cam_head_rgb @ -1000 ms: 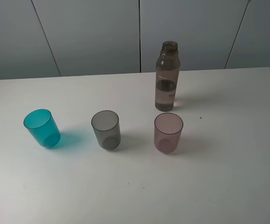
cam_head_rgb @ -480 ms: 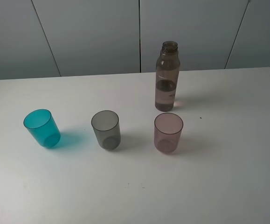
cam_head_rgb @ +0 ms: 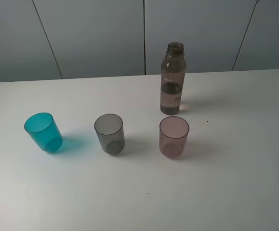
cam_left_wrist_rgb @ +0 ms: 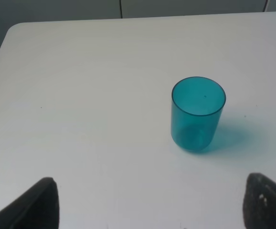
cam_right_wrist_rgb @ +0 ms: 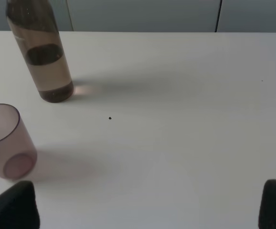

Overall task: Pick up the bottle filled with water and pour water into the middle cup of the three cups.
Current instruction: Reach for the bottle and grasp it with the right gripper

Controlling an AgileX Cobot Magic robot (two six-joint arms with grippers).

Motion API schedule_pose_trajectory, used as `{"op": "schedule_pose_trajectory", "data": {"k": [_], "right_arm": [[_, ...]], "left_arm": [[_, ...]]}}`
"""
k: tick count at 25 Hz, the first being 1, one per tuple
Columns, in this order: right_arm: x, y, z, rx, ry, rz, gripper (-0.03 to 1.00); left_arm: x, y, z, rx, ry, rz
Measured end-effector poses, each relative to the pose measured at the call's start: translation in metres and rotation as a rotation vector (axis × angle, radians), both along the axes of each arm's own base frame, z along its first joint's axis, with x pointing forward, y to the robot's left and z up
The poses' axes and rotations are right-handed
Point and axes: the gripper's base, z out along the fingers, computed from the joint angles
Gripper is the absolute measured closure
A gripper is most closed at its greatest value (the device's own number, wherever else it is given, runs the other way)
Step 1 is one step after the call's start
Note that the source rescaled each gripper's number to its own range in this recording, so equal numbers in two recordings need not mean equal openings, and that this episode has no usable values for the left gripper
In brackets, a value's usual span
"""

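The smoky brown bottle [cam_head_rgb: 172, 79] stands upright at the back of the white table [cam_head_rgb: 235, 159], partly filled with water; it also shows in the right wrist view [cam_right_wrist_rgb: 42, 52]. In front of it stand three cups in a row: teal [cam_head_rgb: 43, 132], smoky grey middle cup [cam_head_rgb: 110, 134] and pinkish-mauve [cam_head_rgb: 174, 137]. The left wrist view shows the teal cup [cam_left_wrist_rgb: 197, 113] ahead of my open left gripper [cam_left_wrist_rgb: 152, 202]. The right wrist view shows the mauve cup [cam_right_wrist_rgb: 6, 140] ahead of my open right gripper [cam_right_wrist_rgb: 147, 205]. Neither gripper shows in the exterior view.
Grey wall panels [cam_head_rgb: 96, 36] stand behind the table's back edge. A small dark speck [cam_head_rgb: 207, 121] lies on the table right of the mauve cup.
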Motion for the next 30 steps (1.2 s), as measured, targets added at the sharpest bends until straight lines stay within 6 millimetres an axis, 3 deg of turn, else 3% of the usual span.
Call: {"op": "schedule_pose_trajectory", "data": {"k": [17,24,30], "right_arm": [[0.007,0.001,0.000,0.006,0.047,0.006,-0.03],[0.058,0.008,0.024,0.044,0.112,0.017,-0.03],[0.120,0.012,0.034,0.024,0.083,0.037,-0.03]], "left_arm": [[0.000,0.000,0.000,0.000,0.000,0.000],[0.000,0.000,0.000,0.000,0.000,0.000],[0.000,0.000,0.000,0.000,0.000,0.000]]}}
